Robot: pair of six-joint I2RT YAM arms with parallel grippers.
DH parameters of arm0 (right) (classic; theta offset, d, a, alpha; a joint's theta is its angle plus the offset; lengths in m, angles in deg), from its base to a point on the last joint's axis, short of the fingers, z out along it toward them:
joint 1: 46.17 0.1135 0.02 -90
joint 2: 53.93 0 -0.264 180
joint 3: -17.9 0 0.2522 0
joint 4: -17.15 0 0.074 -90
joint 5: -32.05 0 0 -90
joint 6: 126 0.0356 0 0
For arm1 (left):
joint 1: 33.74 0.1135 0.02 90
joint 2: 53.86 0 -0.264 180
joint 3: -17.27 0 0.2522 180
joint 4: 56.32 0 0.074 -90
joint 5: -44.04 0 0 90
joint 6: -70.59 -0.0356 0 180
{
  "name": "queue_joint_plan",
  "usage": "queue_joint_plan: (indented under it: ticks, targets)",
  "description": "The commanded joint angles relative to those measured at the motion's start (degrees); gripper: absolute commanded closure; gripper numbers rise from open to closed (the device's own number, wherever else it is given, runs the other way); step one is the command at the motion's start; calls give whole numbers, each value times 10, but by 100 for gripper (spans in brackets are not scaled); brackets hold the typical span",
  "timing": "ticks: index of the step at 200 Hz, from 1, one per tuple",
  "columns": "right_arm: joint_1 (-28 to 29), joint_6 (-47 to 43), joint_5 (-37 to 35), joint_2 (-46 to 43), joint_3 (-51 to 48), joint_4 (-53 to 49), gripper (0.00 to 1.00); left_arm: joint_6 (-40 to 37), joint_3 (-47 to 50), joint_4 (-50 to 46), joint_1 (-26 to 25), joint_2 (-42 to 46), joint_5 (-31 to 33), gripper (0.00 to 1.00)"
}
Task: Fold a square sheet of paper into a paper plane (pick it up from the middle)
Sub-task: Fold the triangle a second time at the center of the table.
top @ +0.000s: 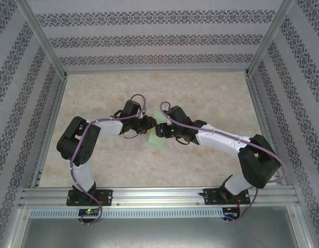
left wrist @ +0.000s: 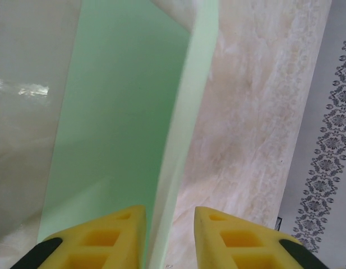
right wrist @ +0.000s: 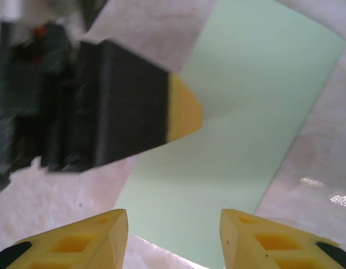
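While both arms crowd the middle of the table (top: 211,98), the square sheet of paper (top: 158,139) lies between them, one flap standing up inside the left gripper (left wrist: 170,216), jaws narrow but not pinching it; right gripper (right wrist: 174,218) hangs over the sheet, jaws half open

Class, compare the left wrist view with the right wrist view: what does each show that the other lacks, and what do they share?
Left wrist view: the left gripper straddling a raised edge of the green sheet, plus the patterned wall. Right wrist view: the right gripper open above the sheet, the left gripper's yellow fingertip reaching over it. Both: the sheet and marbled table.
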Motion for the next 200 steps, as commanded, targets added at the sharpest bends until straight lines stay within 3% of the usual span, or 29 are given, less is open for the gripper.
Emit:
queue_joint_plan:
  ticks: [1,23,79,147,200]
  targets:
    - [46,-74,-89,-16,-7,14,51,16,-4,29,11,-2,-34,73]
    - [84,-99,-116,-4,5,4,50,23,-9,23,11,-1,-35,79]
    - [161,-105,-219,61,55,-57,41,25,-12,11,11,-1,-32,80]
    - [174,-114,-261,135,117,-95,42,23,-11,12,11,-2,-34,79]
    - [177,-105,-256,132,113,-88,46,25,-7,14,11,-1,-34,79]
